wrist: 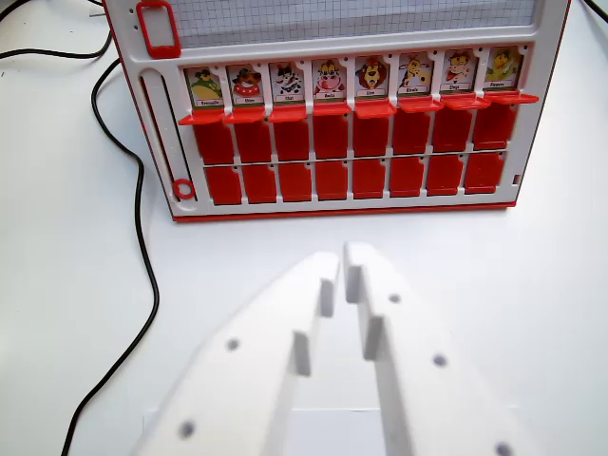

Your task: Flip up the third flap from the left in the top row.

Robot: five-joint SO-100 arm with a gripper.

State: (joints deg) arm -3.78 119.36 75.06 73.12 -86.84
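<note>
Red board [342, 204] shows eight lowered picture flaps, sixteen flat; white gripper [342, 258] nearly closed, empty.

Third flap [288, 85] in the top row is folded down, showing a cat card.

A red and white game board [351, 114] stands across the upper half of the frame on a white table [66, 285]. Its top row of flaps [356, 81] is folded down, showing cartoon animal cards; the third flap from the left [287, 84] shows a black and white figure. Two rows of red flaps [347, 157] lie flat below. The white gripper [342, 261] fills the lower centre, its tips almost together, apart from the board. A black cable [142, 237] curves down the left side.
</note>
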